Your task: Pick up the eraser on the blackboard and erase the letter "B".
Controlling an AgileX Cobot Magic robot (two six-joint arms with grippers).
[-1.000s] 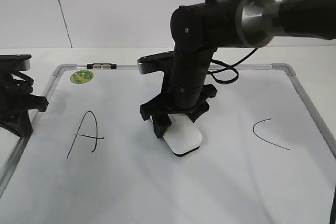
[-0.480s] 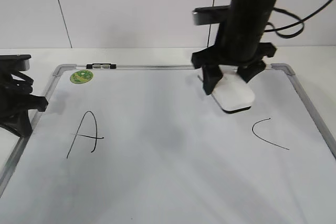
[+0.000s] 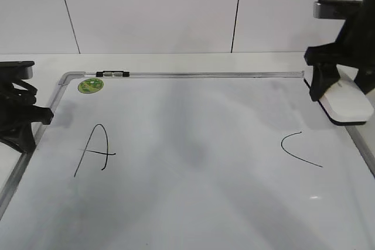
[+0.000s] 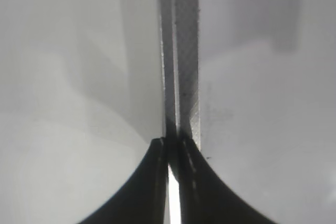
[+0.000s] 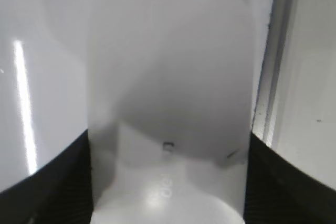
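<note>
The white eraser [image 3: 350, 103] with a dark base is held in my right gripper [image 3: 343, 95] above the right edge of the blackboard [image 3: 187, 75]. In the right wrist view the eraser [image 5: 168, 129] fills the space between the two black fingers [image 5: 168, 182]. The board shows a handwritten "A" [image 3: 94, 149] at left and a "C" [image 3: 299, 149] at right. No letter "B" shows between them. My left gripper [image 3: 23, 124] sits at the board's left edge; its fingers [image 4: 173, 153] are shut and empty over the frame.
A round green sticker [image 3: 91, 85] sits at the board's back left corner, next to a small dark clip [image 3: 114, 74] on the frame. The silver frame rail [image 4: 181, 51] runs under the left gripper. A white wall stands behind the table.
My right gripper has carried the eraser from the board's middle up and to the far right edge. The left arm has not moved.
</note>
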